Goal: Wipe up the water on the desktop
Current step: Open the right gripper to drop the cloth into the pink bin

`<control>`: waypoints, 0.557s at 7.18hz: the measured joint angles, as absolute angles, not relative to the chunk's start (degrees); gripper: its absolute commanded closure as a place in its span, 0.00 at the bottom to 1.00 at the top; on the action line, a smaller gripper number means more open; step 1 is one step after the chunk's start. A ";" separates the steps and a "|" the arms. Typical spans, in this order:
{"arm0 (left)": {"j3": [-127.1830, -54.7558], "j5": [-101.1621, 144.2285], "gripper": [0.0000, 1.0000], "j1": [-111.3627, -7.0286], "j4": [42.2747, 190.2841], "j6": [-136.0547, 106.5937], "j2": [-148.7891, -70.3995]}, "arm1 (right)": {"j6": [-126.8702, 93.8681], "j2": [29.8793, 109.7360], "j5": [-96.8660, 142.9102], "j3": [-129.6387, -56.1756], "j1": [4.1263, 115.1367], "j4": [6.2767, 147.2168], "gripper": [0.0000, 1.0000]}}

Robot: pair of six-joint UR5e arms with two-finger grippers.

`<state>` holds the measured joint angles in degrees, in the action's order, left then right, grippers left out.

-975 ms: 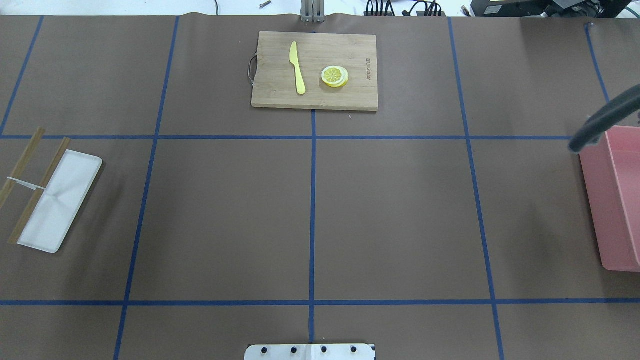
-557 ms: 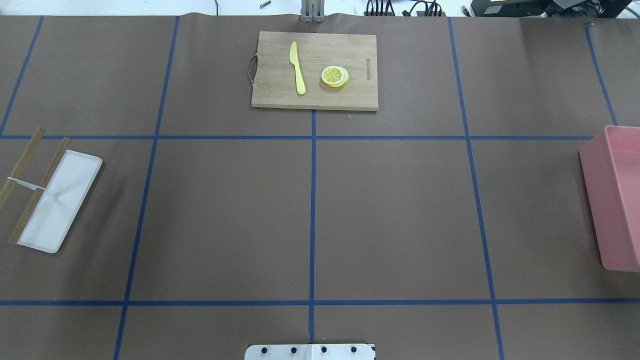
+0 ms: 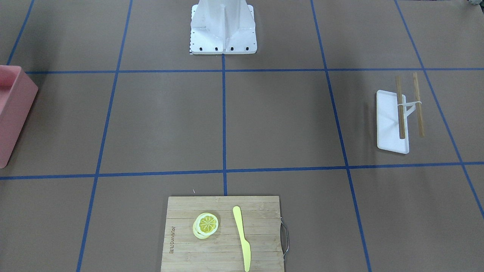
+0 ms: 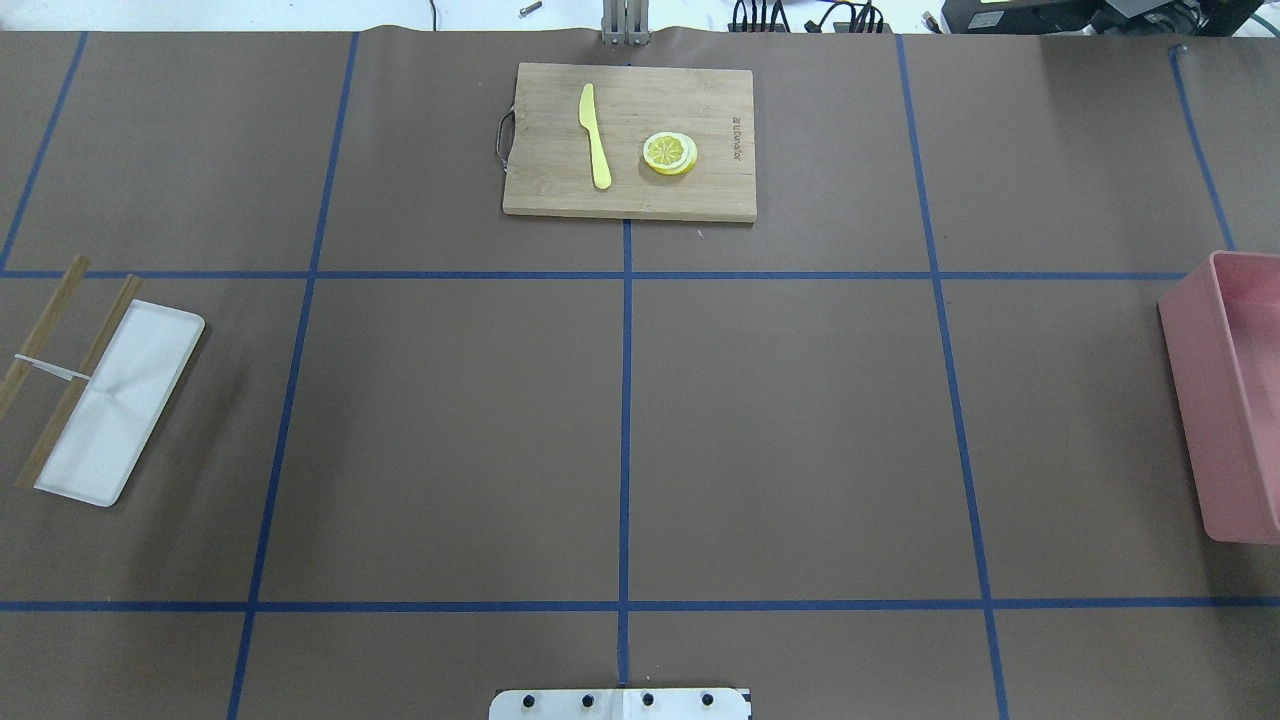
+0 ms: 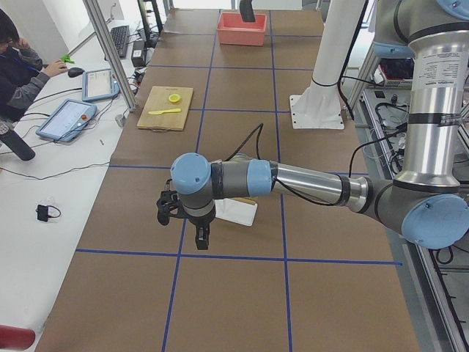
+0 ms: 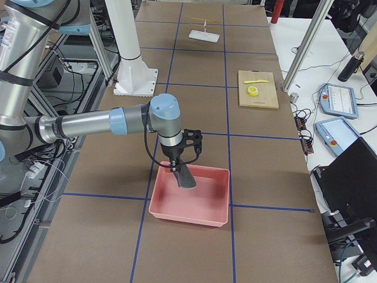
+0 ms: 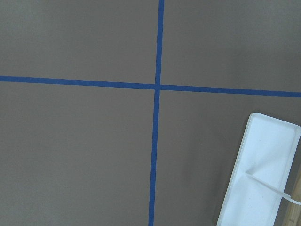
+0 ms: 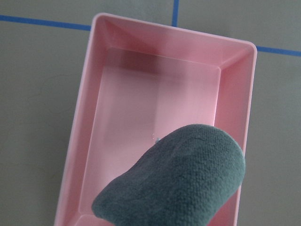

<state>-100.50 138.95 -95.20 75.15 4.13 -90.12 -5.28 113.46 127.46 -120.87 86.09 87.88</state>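
The brown desktop point(image 4: 800, 420) with its blue tape grid shows no water spot that I can make out. My right gripper point(image 6: 178, 167) hangs over the pink bin point(image 6: 188, 215) with a dark grey-green cloth point(image 6: 185, 177) under it. In the right wrist view the cloth point(image 8: 178, 181) hangs above the bin's floor point(image 8: 155, 94) and hides the fingers. My left gripper point(image 5: 201, 238) points down high above the desktop beside the white tray point(image 5: 238, 211); I cannot tell if it is open or shut. Neither gripper shows in the overhead view.
A bamboo cutting board point(image 4: 700, 100) with a yellow knife point(image 4: 595, 135) and lemon slices point(image 4: 670, 153) lies at the far middle. The white tray point(image 4: 120, 400) with two wooden sticks point(image 4: 75, 385) lies far left. The pink bin point(image 4: 1225, 400) is at the right edge. The robot base point(image 3: 223, 26) is at the near middle.
In the overhead view the dark cloth at the right edge above the pink bin has moved out of the picture to the right. Nothing on the desktop has moved.
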 measured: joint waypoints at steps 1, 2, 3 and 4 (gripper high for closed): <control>-100.53 138.95 0.01 -95.22 75.15 4.13 -90.10 | -5.92 113.87 127.40 -117.68 86.08 84.07 0.98; -100.54 138.96 0.01 -95.22 75.15 4.13 -90.07 | -6.21 114.06 127.39 -115.27 85.91 81.35 0.86; -100.57 138.95 0.01 -95.23 75.15 4.13 -90.00 | -6.25 114.20 127.44 -114.05 85.42 80.05 0.84; -100.61 138.96 0.01 -95.22 75.15 4.13 -89.96 | -6.27 114.26 127.49 -113.55 84.53 79.42 0.84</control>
<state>-100.61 138.96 -95.22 75.15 4.13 -89.96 -6.27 114.26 127.49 -113.55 84.53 79.42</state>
